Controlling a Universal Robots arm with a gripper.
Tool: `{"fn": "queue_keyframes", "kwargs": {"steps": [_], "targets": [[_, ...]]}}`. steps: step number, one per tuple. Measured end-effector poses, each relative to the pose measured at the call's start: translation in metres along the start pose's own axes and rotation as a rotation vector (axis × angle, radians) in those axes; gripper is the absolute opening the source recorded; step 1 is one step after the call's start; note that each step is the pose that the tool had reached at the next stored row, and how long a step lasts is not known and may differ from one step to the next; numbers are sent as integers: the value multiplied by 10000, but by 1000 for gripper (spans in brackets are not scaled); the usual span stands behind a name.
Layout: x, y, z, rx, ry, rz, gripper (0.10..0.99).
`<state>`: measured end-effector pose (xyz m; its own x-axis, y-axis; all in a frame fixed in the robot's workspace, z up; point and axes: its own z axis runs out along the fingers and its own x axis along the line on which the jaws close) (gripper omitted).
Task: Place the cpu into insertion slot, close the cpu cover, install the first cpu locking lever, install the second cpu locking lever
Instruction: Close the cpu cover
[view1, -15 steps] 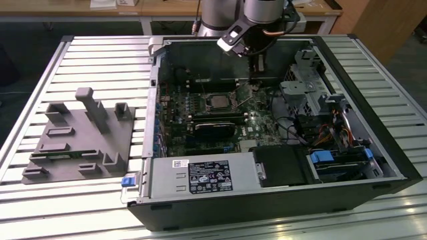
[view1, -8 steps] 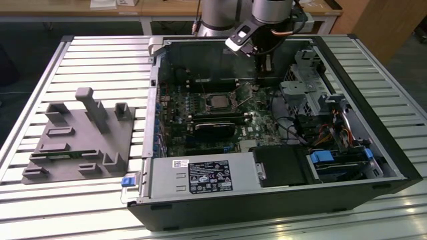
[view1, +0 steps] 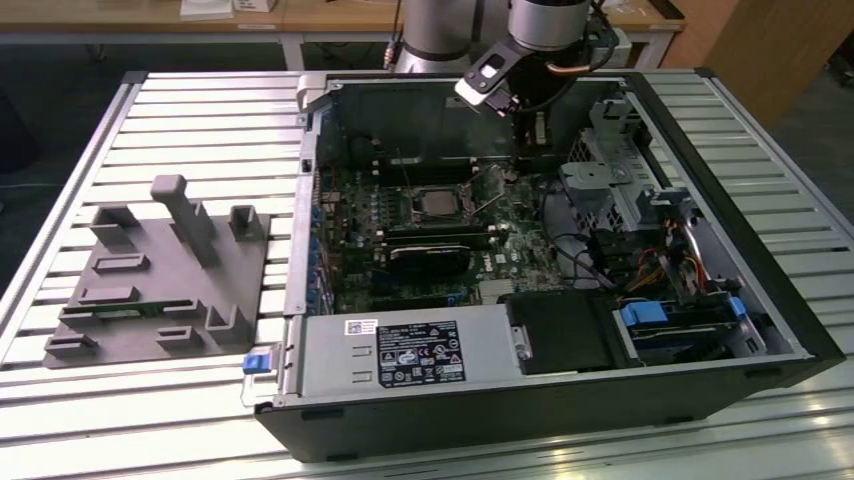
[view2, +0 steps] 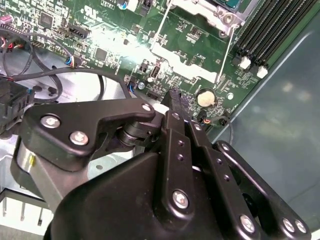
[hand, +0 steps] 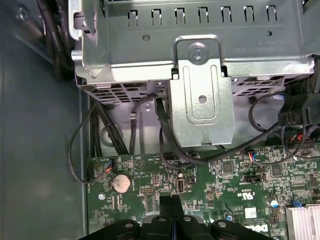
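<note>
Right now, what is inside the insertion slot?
The cpu sits in the insertion slot, and its grey top shows in the exterior view. The cpu covers whatever lies beneath it, so the slot's floor cannot be seen.

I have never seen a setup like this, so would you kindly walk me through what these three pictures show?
The exterior view looks down on an open computer case lying on a slatted metal table. A grey moulded tray sits beside the case, on the exterior view's left. A robot arm reaches into the case from the far side.

The other two pictures come from cameras riding near the arm's wrist. Both wrist views show its black gripper up close, above the green motherboard. Its fingers are shut together and hold nothing.

In the exterior view, the cpu appears to sit in the insertion slot, apart from the gripper.
</note>
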<state>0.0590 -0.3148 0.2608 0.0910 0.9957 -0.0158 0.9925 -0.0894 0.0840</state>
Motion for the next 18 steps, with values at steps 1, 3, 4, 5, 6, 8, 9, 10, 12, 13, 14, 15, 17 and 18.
{"fn": "queue_keyframes", "kwargs": {"steps": [1,3,4,5,6,8,9,10,12,13,14,15,17,18], "targets": [[0,0,0,0,-1,0,106],[0,0,3,-1,3,0,106],[1,-1,14,-1,7,0,106],[1,-2,29,-1,5,0,106],[1,-4,46,0,2,-1,106],[2,-7,84,4,4,0,106],[2,-8,101,10,2,0,106],[2,-10,119,17,0,-1,106],[3,-12,150,31,3,-1,106],[3,-13,161,38,22,0,106],[2,-14,171,46,48,2,106],[0,-14,178,55,85,5,106],[-3,-16,196,67,145,10,106],[-5,-17,203,69,171,13,106]]}}
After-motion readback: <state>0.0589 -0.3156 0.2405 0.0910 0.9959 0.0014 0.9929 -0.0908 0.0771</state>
